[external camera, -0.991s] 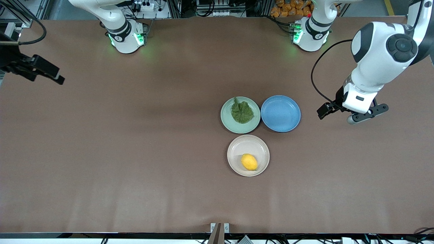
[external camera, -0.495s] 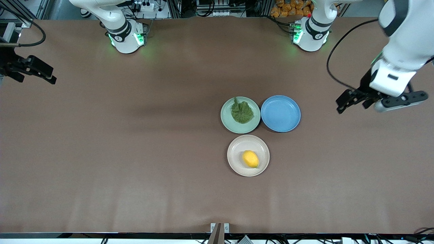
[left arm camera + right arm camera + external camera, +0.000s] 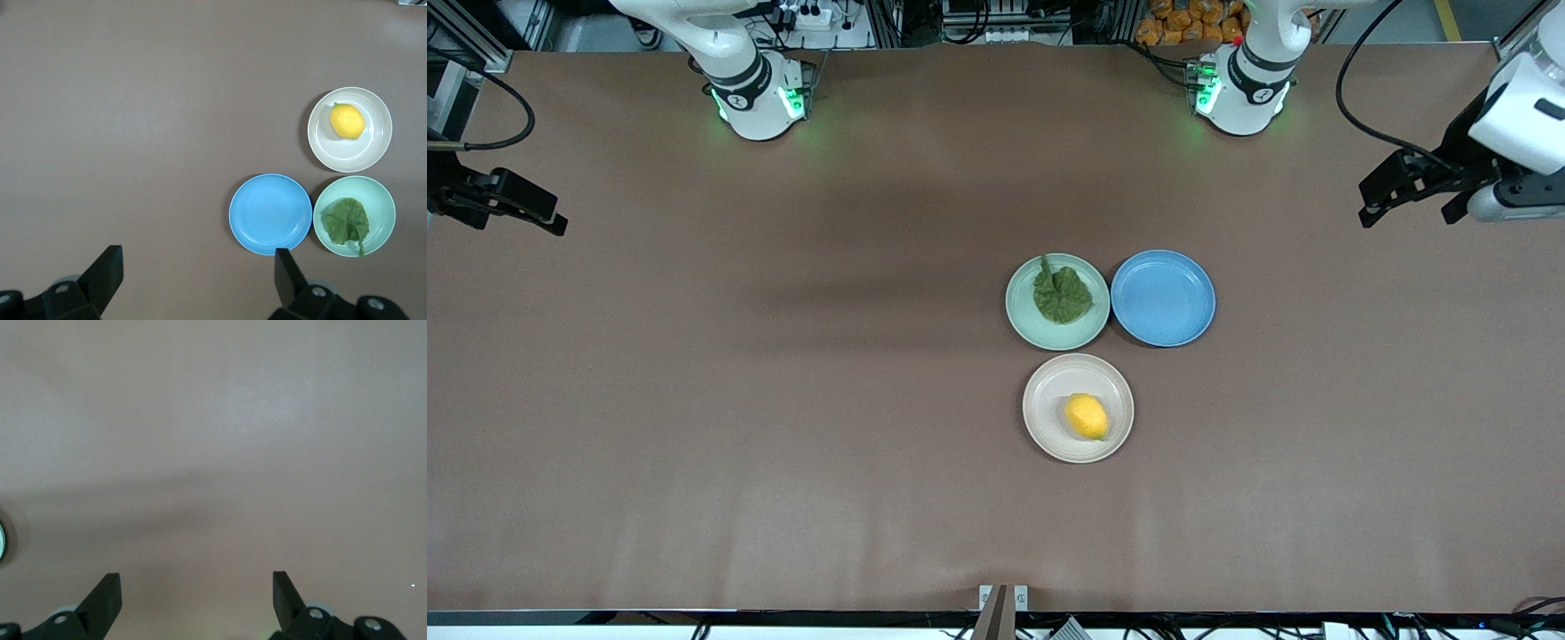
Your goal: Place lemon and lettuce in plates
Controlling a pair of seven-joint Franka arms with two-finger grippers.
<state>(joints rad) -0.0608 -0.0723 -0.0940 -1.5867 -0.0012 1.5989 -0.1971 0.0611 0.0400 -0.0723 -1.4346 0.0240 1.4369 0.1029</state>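
A: Lemon [image 3: 1086,416]: where, which way does it point?
B: On the beige-white plate [image 3: 1043,434], the plate nearest the front camera. Long axis slanted, one tip toward the mint plate, the other toward the front camera and the left arm's end. One lemon.
A: Lettuce [image 3: 1061,293]?
B: One leaf, lying in the mint green plate [image 3: 1024,325]. Narrow tip points toward the robot bases.
A: Plate count?
B: Three, close together. The blue plate [image 3: 1163,298] sits beside the mint one, toward the left arm's end.
A: Grippers?
B: Left gripper [image 3: 1414,188] up over the table's edge at its own end, fingers spread wide, holding nothing. Right gripper [image 3: 520,206] over its end, spread wide too.
A: View differences?
B: Left wrist view shows all three plates, lemon [image 3: 347,121] and lettuce [image 3: 346,223]. Right wrist view shows bare table [image 3: 213,440] and a sliver of mint rim.
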